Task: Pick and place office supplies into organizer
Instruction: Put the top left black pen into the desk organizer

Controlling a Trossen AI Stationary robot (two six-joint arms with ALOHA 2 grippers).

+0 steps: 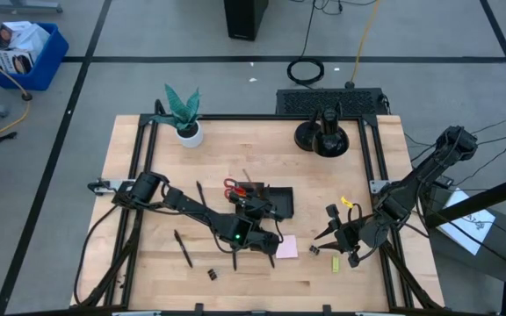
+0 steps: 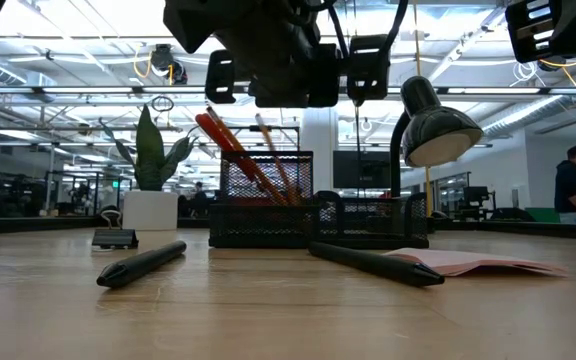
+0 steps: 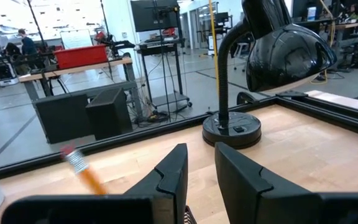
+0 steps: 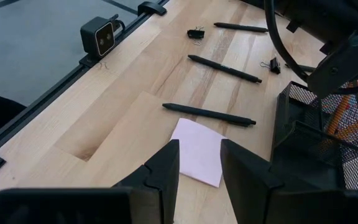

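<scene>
Left gripper [image 1: 251, 230], fingers parted and empty, hangs just above the organizer [image 1: 271, 200] beside an orange pencil [image 3: 87, 175]; right gripper [image 4: 194, 163], likewise empty, hangs clear of the pink sticky-note pad [image 4: 197, 151] nearby.

Two hands are in view, the left hand [image 1: 255, 211] and the right hand [image 1: 325, 231]. Ahead of the right hand lie three black pens [image 4: 208, 114], two binder clips [image 4: 196, 32] and one pink sticky-note pad [image 4: 197, 152]. A fourth pen [image 1: 198, 195] seems to lie behind the left hand, beside its arm. One yellow-green piece [image 1: 336, 263] lies just beside the right hand. Under the left hand there is one organizer [image 1: 281, 202], holding one pair of scissors [image 1: 234, 187] and at least two orange pencils [image 2: 271, 150]. There is also one lamp [image 1: 323, 136] and one plant [image 1: 184, 112].
</scene>
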